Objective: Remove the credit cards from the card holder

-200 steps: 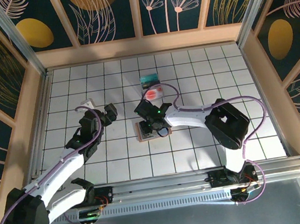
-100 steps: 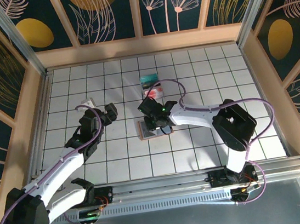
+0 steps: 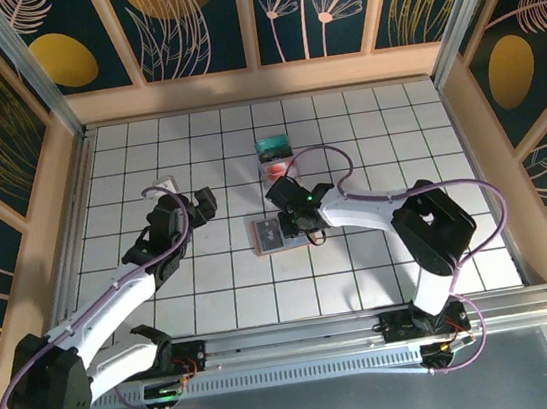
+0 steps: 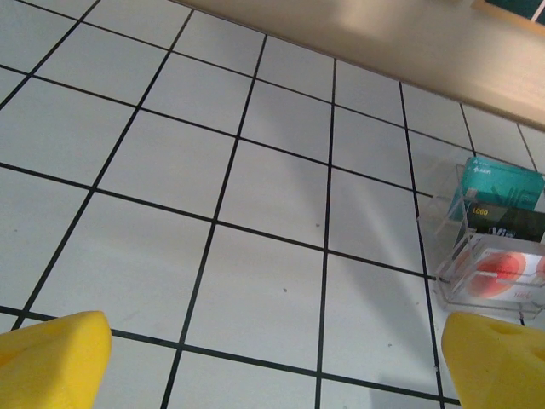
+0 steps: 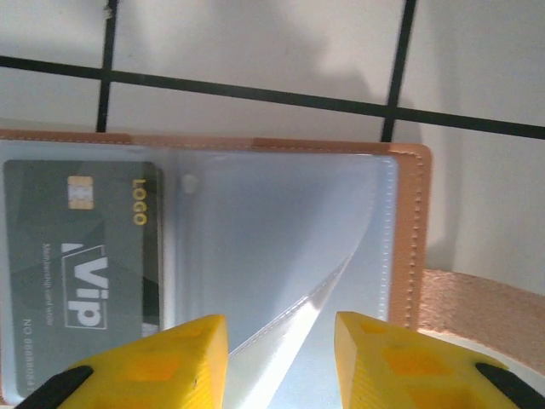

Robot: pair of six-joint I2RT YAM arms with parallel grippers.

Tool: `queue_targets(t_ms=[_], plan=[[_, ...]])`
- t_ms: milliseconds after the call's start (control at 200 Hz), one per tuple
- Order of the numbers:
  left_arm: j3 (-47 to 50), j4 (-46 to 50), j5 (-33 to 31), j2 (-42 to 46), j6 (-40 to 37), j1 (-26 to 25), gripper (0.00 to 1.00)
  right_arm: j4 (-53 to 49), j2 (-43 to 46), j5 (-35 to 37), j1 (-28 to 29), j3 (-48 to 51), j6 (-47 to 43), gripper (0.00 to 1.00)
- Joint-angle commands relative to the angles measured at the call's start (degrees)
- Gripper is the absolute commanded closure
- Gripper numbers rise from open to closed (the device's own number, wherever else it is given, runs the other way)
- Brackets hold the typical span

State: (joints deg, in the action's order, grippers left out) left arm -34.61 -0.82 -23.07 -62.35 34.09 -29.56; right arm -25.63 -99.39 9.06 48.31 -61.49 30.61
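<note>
Against the frame a second ago: right claw [image 3: 306, 228] off toward 3 o'clock, and the card holder [image 3: 273, 235] open and mostly uncovered on the worktop [image 3: 144, 141] rather than hidden under the wrist. Left claw [image 3: 199, 205] much as before, well apart at 9 o'clock of the holder, over bare tiles.

From the right wrist: right claw [image 5: 281, 362] narrowly parted, gripping nothing, at the 6 o'clock edge. A clear sleeve [image 5: 289, 256] curling toward the gap between the yellow fingertips [image 5: 145, 362]. A dark VIP card [image 5: 81, 256] tucked in the pocket at 9 o'clock, and the strap tab [image 5: 485, 315] at 4 o'clock. From above, merely a blue-grey rectangle with a tan rim.

From the left wrist: left claw [image 4: 272, 358] spread wide, empty. At 3 o'clock, the teal-green card [image 4: 502, 179] and pink-white card [image 4: 511, 271], with a dark strip between them.

From above, teal-green card [image 3: 273, 146] and pink-white card [image 3: 275, 171] at 12 o'clock of the holder, teal farther off. Purple cable [image 3: 319, 154] looping just at 3 o'clock of the pink-white one.
</note>
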Motion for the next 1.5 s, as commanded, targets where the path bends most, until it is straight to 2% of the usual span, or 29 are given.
queue_targets(t_ms=[0,150,405,626,876,1136,1336,1496], plan=[[-2.31,2.21,-2.15,-1.78,-2.10,-3.24,0.01,-0.73,2.47,1.65,-1.34,1.59,1.38,0.63],[-4.55,4.48,-6.73,-6.48,-2.08,-8.58,0.01,0.35,2.80,0.97,-2.86,3.48,1.40,0.65],[-5.38,4.07,-7.12,-12.80,-0.69,-13.40,0.01,1.32,3.02,1.01,-4.78,6.08,1.55,0.68],[-6.08,4.16,-7.58,-17.95,-0.59,-16.78,0.01,1.46,4.43,1.05,-5.69,6.11,1.73,0.71],[-5.17,2.03,-5.63,-21.40,0.62,-17.76,0.01,1.49,9.61,0.56,-6.13,4.57,3.17,0.72],[-3.62,0.56,-2.84,-24.09,1.25,-17.90,0.01,6.28,12.11,-7.80,-7.50,5.51,4.85,0.73],[-3.27,-0.66,-0.78,-26.73,1.33,-17.90,0.01,11.03,9.32,-16.27,-7.45,6.30,5.47,0.76],[-3.21,-0.76,-0.64,-28.45,1.51,-17.88,0.01,13.23,6.76,-19.59,-7.27,6.43,5.86,0.77]])
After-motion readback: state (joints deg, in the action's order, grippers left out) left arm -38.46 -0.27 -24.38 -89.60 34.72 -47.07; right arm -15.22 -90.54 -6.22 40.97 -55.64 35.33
